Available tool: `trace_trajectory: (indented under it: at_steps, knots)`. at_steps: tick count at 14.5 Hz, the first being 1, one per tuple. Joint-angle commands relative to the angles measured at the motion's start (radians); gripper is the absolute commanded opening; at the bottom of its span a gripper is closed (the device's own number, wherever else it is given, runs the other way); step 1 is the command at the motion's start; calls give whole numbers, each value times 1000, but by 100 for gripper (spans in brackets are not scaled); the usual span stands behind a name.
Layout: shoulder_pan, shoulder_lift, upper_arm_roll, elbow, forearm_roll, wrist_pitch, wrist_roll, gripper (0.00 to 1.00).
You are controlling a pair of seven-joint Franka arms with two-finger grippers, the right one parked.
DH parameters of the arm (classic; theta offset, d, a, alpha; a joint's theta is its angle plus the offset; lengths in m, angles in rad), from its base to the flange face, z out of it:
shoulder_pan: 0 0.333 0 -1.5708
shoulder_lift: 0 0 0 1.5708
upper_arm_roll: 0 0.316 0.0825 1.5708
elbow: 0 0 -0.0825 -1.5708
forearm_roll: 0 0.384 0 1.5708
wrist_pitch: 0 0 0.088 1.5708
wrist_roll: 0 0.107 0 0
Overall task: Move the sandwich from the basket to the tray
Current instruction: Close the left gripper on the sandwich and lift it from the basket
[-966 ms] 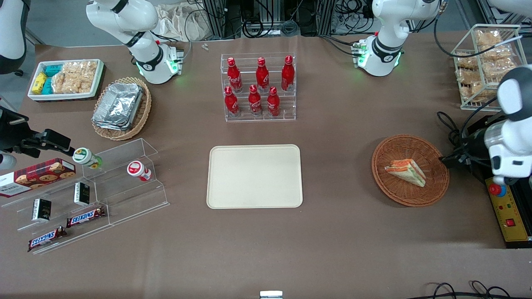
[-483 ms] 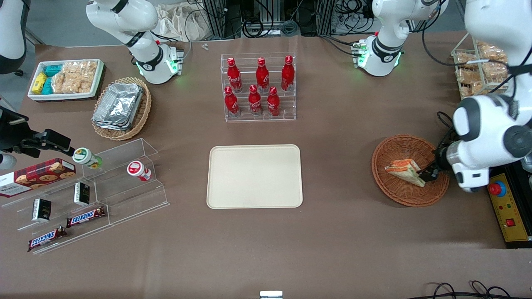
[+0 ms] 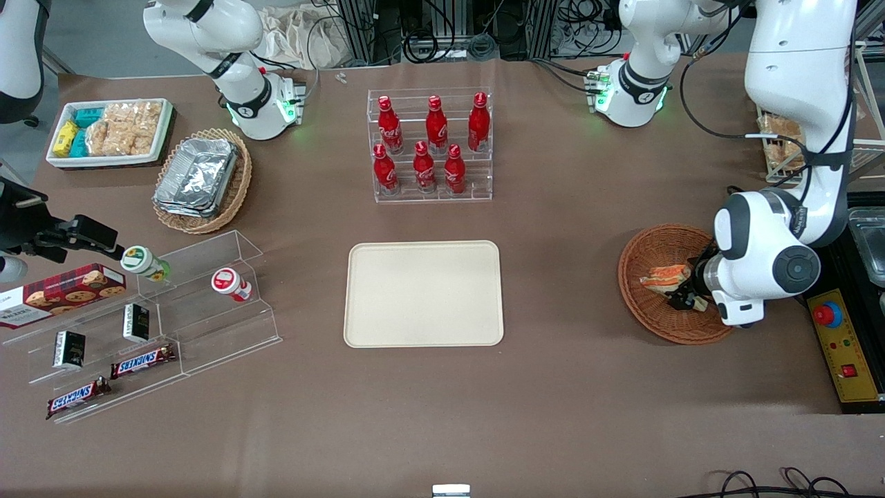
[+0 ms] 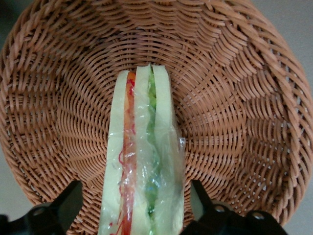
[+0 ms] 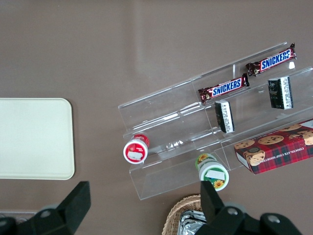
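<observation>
The wrapped wedge sandwich point(image 3: 662, 277) lies in the round reddish-brown wicker basket point(image 3: 639, 305) toward the working arm's end of the table. In the left wrist view the sandwich point(image 4: 142, 161) shows pale bread with an orange-red and a green layer, resting on the basket's weave point(image 4: 230, 112). My left gripper point(image 3: 681, 294) is low inside the basket, open, with one black finger point(image 4: 66, 203) on each side of the sandwich's wide end point(image 4: 137, 208); the fingers stand a little apart from the wrap. The cream tray point(image 3: 423, 293) lies bare mid-table.
A clear rack of red bottles point(image 3: 430, 145) stands farther from the front camera than the tray. A wire rack of fried snacks point(image 3: 785, 145) and a yellow control box point(image 3: 847, 356) sit by the working arm. Clear tiered shelves with snacks point(image 3: 148, 318) lie toward the parked arm's end.
My left arm has swung in from the table's edge and come down into the basket; the gripper now straddles the sandwich's wide end. The sandwich has barely shifted.
</observation>
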Motion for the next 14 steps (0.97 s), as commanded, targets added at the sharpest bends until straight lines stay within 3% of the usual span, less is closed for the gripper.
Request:
trace_trajectory:
  at_steps: [1, 3, 4, 9, 12, 14]
  knots:
    - [-5, 5, 3, -8, -7, 33, -21, 50]
    - [-5, 4, 3, -8, -7, 28, -21, 6]
    - [-5, -4, 3, -8, -7, 21, -18, 0]
    - [-7, -172, -3, 79, 7, -276, 63, 0]
    - [-7, -236, -83, 176, -2, -448, 79, 0]
    - [-5, -277, -199, 176, 10, -467, 97, 0]
